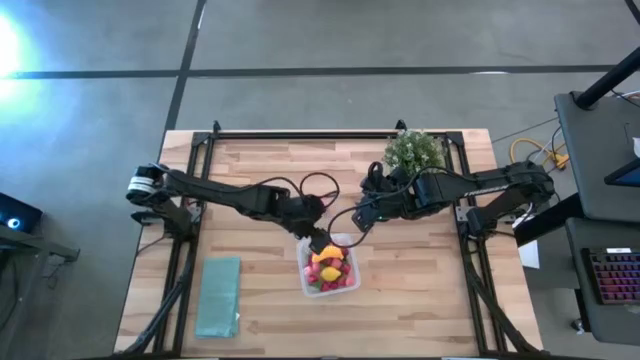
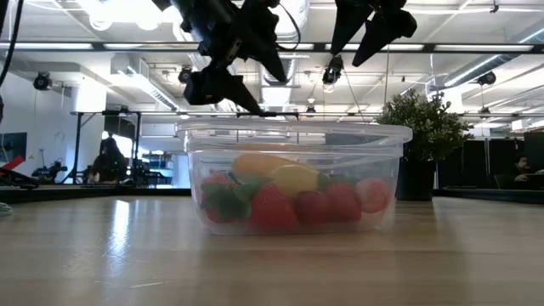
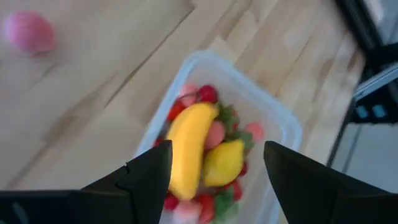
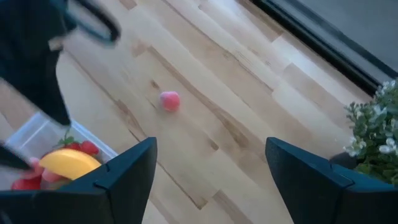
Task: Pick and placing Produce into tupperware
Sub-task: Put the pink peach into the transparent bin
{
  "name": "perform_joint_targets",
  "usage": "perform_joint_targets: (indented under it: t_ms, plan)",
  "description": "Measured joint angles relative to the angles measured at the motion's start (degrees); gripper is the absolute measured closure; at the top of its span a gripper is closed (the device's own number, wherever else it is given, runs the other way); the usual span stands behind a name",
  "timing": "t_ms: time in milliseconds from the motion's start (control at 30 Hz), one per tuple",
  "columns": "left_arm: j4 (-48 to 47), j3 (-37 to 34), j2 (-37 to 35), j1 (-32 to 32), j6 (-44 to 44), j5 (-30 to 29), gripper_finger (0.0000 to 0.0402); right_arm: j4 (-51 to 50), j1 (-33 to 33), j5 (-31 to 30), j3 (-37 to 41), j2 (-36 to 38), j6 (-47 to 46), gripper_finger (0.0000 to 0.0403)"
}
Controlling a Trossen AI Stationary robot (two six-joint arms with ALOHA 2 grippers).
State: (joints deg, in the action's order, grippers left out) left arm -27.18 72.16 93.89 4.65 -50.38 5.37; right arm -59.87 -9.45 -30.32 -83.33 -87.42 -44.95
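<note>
The clear tupperware (image 1: 331, 270) stands near the table's middle and holds several small red pieces, a yellow lemon (image 3: 222, 163) and a long orange-yellow piece (image 3: 186, 149) lying on top. My left gripper (image 3: 214, 180) hangs open just above the box's far left corner, its fingers either side of the orange-yellow piece in the wrist view, with nothing held between them. A pink piece (image 4: 169, 100) lies alone on the bare wood beyond the box. My right gripper (image 4: 211, 180) is open and higher up, over the table beyond the box's far right side.
A green potted plant (image 1: 413, 150) stands at the table's far edge, close behind my right arm. A flat teal rectangle (image 1: 218, 295) lies near the front left. Bare wood lies to the right of the box and in front of it.
</note>
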Motion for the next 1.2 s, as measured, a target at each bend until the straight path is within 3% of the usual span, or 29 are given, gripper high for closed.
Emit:
perform_joint_targets:
  t_ms: [133,333,467,667,833,967,1200]
  plan:
    - [-7.2,0.0,-4.0,-0.1,4.0,-0.9,0.0162,-1.7,0.0,0.9,0.0,0.0,-0.3,0.0114]
    - [-16.3,-1.5,-13.1,-0.1,7.3,-8.4,0.0162,-0.5,2.3,2.0,0.5,0.0,2.4,0.0116]
    - [-20.1,-1.8,-19.5,-0.1,8.4,-12.6,0.0162,7.1,6.4,8.5,3.3,0.0,7.9,0.0115]
    - [-20.4,-4.0,-28.2,-0.1,10.4,-15.3,0.0161,27.7,13.1,24.9,11.6,0.0,15.7,0.0118]
    - [-21.0,-8.4,-34.8,-0.1,10.8,-15.3,0.0161,36.4,15.6,27.8,18.1,0.0,20.1,0.0125]
    - [-20.7,-12.6,-40.0,-0.1,13.1,-15.5,0.0161,39.6,17.9,34.9,22.3,-1.8,20.5,0.0131]
    - [-19.2,-19.9,-46.5,-0.8,13.3,-17.9,0.0161,42.0,18.9,37.3,18.5,-12.9,21.4,0.0131]
